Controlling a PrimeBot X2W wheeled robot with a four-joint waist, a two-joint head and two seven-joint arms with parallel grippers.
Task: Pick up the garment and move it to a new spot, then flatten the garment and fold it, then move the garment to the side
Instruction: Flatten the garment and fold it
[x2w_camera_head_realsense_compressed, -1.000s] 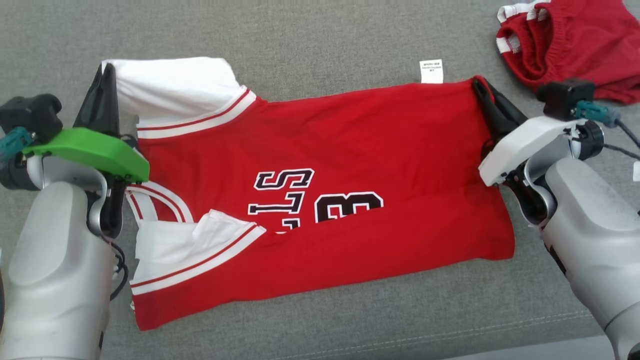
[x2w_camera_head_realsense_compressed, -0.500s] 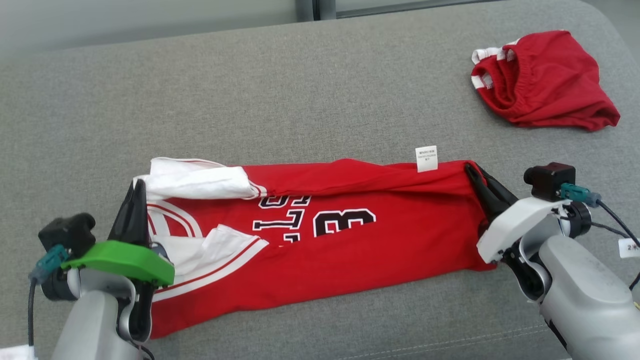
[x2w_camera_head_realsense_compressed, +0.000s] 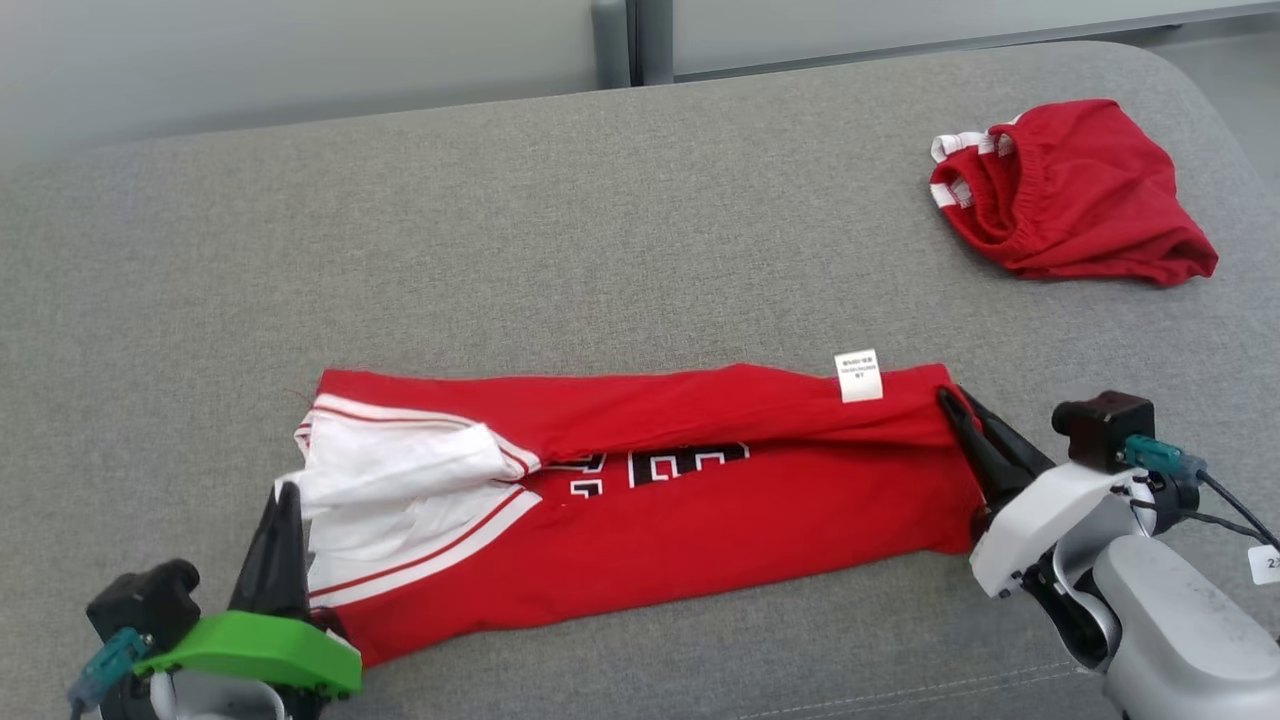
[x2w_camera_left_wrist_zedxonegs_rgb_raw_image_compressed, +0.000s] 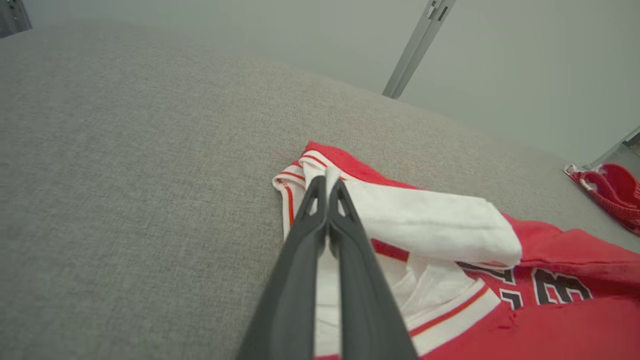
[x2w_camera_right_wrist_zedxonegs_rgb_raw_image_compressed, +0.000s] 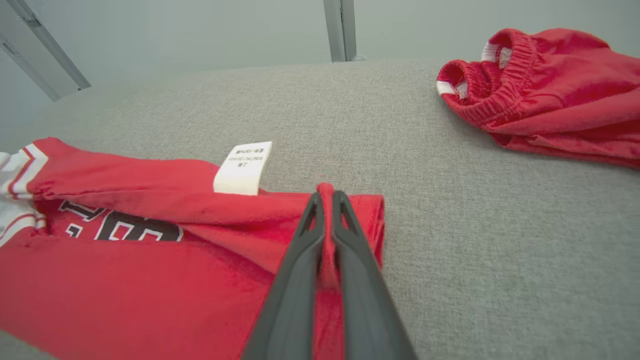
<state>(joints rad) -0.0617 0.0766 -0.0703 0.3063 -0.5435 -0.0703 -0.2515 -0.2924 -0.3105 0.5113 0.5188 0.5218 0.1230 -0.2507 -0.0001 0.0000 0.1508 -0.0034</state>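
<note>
The garment (x2w_camera_head_realsense_compressed: 700, 540) is a red jersey with white sleeves and black lettering, lying in a long band across the grey cushion (x2w_camera_head_realsense_compressed: 500, 250). Its far edge is folded over toward me and covers part of the lettering. My left gripper (x2w_camera_head_realsense_compressed: 283, 492) at the lower left is shut on the white sleeve end, with white cloth (x2w_camera_left_wrist_zedxonegs_rgb_raw_image_compressed: 425, 220) between the fingertips in the left wrist view (x2w_camera_left_wrist_zedxonegs_rgb_raw_image_compressed: 327, 177). My right gripper (x2w_camera_head_realsense_compressed: 945, 397) is shut on the red hem corner near the white label (x2w_camera_head_realsense_compressed: 859, 375). In the right wrist view, red fabric (x2w_camera_right_wrist_zedxonegs_rgb_raw_image_compressed: 100, 290) is pinched at its tips (x2w_camera_right_wrist_zedxonegs_rgb_raw_image_compressed: 325, 192).
Crumpled red shorts (x2w_camera_head_realsense_compressed: 1070, 190) with white trim lie at the far right of the cushion, also seen in the right wrist view (x2w_camera_right_wrist_zedxonegs_rgb_raw_image_compressed: 545, 85). A metal post (x2w_camera_head_realsense_compressed: 630, 40) stands behind the cushion. The cushion's stitched front edge (x2w_camera_head_realsense_compressed: 900, 690) runs close below the jersey.
The head view has shifted back. Both grippers, still shut, have drawn the jersey's far edge toward me, folding it over the lettering and narrowing the jersey into a band.
</note>
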